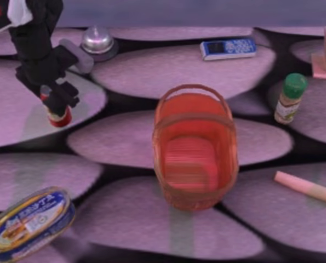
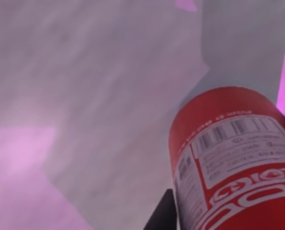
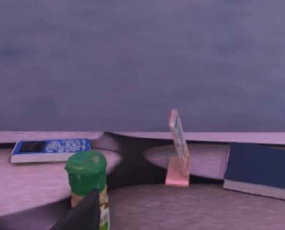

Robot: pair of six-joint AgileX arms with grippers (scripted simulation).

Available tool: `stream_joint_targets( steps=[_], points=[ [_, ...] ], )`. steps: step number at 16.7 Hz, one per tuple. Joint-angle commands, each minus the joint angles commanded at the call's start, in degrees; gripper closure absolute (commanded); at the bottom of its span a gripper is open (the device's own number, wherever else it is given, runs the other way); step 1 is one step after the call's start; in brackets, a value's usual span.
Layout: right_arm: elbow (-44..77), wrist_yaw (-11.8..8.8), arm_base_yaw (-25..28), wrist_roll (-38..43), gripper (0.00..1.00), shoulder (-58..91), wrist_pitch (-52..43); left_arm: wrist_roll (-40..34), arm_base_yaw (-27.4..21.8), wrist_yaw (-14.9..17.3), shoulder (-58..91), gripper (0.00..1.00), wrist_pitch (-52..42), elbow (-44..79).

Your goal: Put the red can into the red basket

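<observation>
Your left gripper [image 1: 57, 103] sits at the table's far left and is clamped around the red can [image 1: 59, 117]; only the can's lower end shows below the black fingers in the top view. The lower right of the left wrist view is filled by the can's [image 2: 233, 163] red side with its white barcode label, one dark finger edge beside it. You cannot tell from these views whether the can touches the tabletop or hangs just above it.

The red basket [image 1: 195, 189] stands upright at table centre, handle arched across it, well apart from the can and to its right. Nothing lies in the basket.

Your right arm is outside the top view. Its wrist camera faces the green-capped spice bottle [image 3: 88, 184], a pink phone stand [image 3: 178, 158] and a blue-and-white box [image 3: 50, 149]. Only one dark finger tip shows there, so you cannot tell that gripper's state.

A fish tin [image 1: 30, 223] lies near left; a silver bell [image 1: 97, 39] far left.
</observation>
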Motion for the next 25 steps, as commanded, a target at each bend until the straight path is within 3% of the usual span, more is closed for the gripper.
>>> stream_joint_targets(
  steps=[7, 11, 16, 25],
  points=[
    [0.0, 0.0, 0.0, 0.0, 0.00, 0.0, 0.0, 0.1, -0.2, 0.0, -0.1, 1.00, 0.0, 0.0],
    [0.0, 0.0, 0.0, 0.0, 0.00, 0.0, 0.0, -1.8, -0.8, 4.2, -1.0, 1.00, 5.8, -1.8],
    [0.0, 0.0, 0.0, 0.0, 0.00, 0.0, 0.0, -8.0, -3.0, 17.4, -4.1, 1.00, 24.9, -8.6],
    [0.0, 0.0, 0.0, 0.0, 0.00, 0.0, 0.0, -25.4, -7.9, 50.0, -12.3, 1.00, 77.0, -29.5]
  ],
)
